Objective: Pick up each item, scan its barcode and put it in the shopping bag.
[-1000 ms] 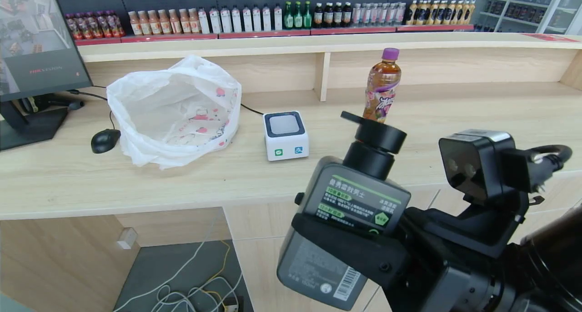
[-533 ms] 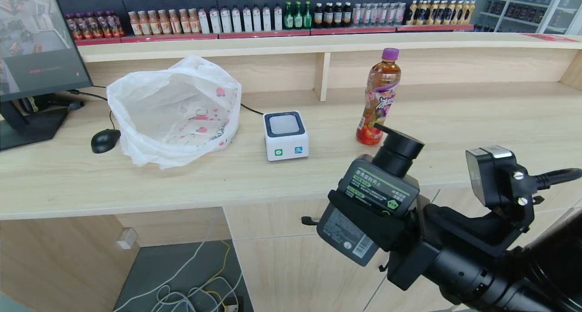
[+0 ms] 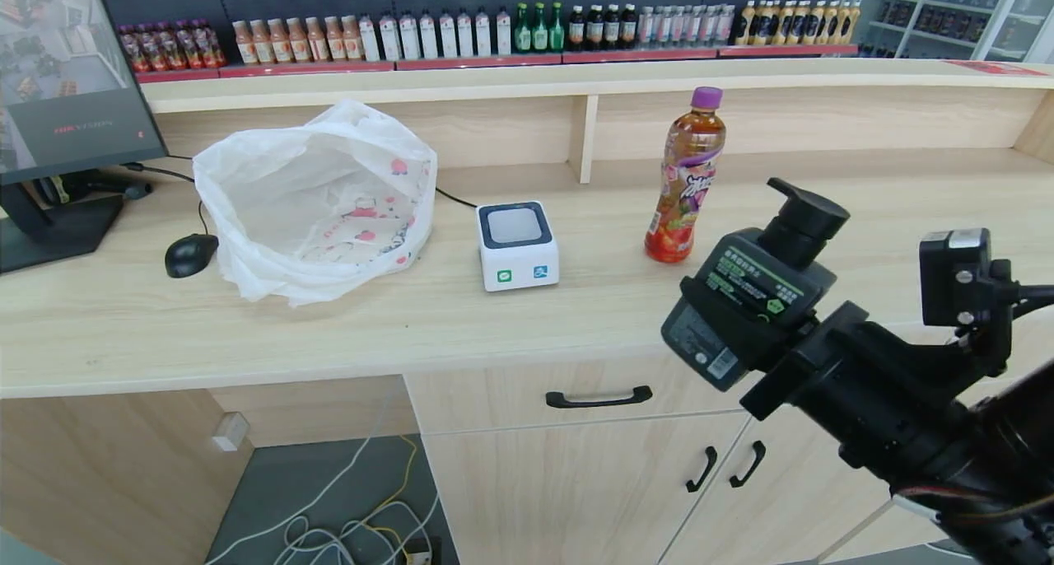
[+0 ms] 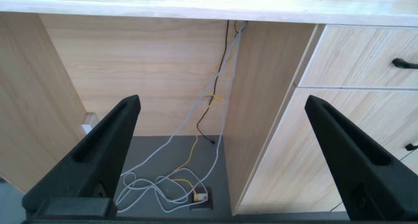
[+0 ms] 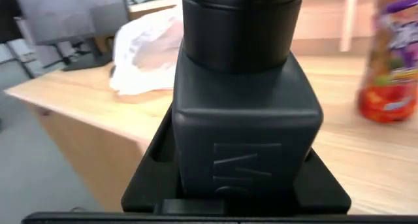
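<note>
The right gripper [image 3: 782, 347] is clamped on the middle of a dark grey, square-shouldered plastic pump bottle [image 3: 762, 281], with a finger against each opposite side. The bottle is held in the air, tilted, with its black pump head uppermost. It is above the front edge of the light wooden counter [image 3: 412, 334], well to the right of the white cube-shaped scanner with the grey glass top [image 3: 518, 245].

Hazard 1: failed scan. The white barcode strip [image 3: 723, 366] sits low on one face and points out over the counter's front edge, not at the scanner window. Unless the wrist turns that face to the glass, a read is unlikely.

Hazard 2: collision. The orange-brown plastic tea bottle with the purple cap [image 3: 686, 178] stands upright on the counter near the held bottle, toward the scanner side and farther back. It looks tall and narrow-based, so a wide sweep toward the scanner could topple it.

Hazard 3: slip. The grip is around mid-body, so the pump end overhangs the fingers. A fast rotation could let the smooth body pivot or slide.

Hazard 4: missed drop. The white printed plastic shopping bag [image 3: 317, 203] stands open beyond the scanner, and its walls look soft. The projecting spout could snag the rim and fold it shut.

The left gripper [image 4: 219, 159] hangs a little above counter level, fingers spread wide with nothing between them.
</note>
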Tool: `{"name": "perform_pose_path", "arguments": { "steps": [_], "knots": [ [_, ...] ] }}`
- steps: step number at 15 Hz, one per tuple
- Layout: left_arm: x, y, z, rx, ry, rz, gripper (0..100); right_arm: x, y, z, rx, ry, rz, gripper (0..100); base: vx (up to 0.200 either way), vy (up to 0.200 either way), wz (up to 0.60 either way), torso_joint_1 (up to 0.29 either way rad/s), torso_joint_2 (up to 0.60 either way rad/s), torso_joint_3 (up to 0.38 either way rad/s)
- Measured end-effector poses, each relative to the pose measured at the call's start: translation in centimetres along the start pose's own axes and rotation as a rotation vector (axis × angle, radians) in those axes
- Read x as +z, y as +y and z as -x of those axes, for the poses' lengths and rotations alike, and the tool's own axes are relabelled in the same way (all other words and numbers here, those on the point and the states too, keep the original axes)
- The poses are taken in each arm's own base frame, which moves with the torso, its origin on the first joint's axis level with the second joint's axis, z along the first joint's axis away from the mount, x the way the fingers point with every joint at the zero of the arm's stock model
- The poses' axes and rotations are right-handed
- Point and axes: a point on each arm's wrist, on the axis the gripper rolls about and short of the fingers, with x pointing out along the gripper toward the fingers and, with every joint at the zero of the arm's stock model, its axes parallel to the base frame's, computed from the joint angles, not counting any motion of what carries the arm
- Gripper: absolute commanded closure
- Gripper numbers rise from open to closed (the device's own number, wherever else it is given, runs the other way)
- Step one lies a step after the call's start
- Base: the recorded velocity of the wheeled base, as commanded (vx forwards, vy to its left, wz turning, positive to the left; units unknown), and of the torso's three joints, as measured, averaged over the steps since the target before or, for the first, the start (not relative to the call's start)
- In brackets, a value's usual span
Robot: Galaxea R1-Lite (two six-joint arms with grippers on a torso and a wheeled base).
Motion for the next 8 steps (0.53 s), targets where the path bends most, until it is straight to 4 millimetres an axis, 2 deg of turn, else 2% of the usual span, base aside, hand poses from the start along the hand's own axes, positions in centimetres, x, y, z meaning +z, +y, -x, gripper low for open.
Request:
{"name": "perform_pose_path", "arguments": {
  "steps": [3, 5, 8],
  "knots": [
    [0.0, 0.0, 0.0, 0.0, 0.0, 0.001, 0, 1.3, -3.9, -0.2, -0.203, -0.053, 0.132, 100, 0.0, 0.0, 0.0, 0.0, 0.0, 0.0],
    [0.0, 0.0, 0.0, 0.0, 0.0, 0.003, 0, 2.8, -6.0, -0.5, -0.296, -0.115, 0.174, 100, 0.0, 0.2, 0.0, 0.002, 0.0, 0.002],
    [0.0, 0.0, 0.0, 0.0, 0.0, 0.004, 0, 3.7, -7.1, -0.8, -0.343, -0.155, 0.193, 100, 0.0, 0.2, 0.0, 0.002, 0.01, 0.004]
  ]
}}
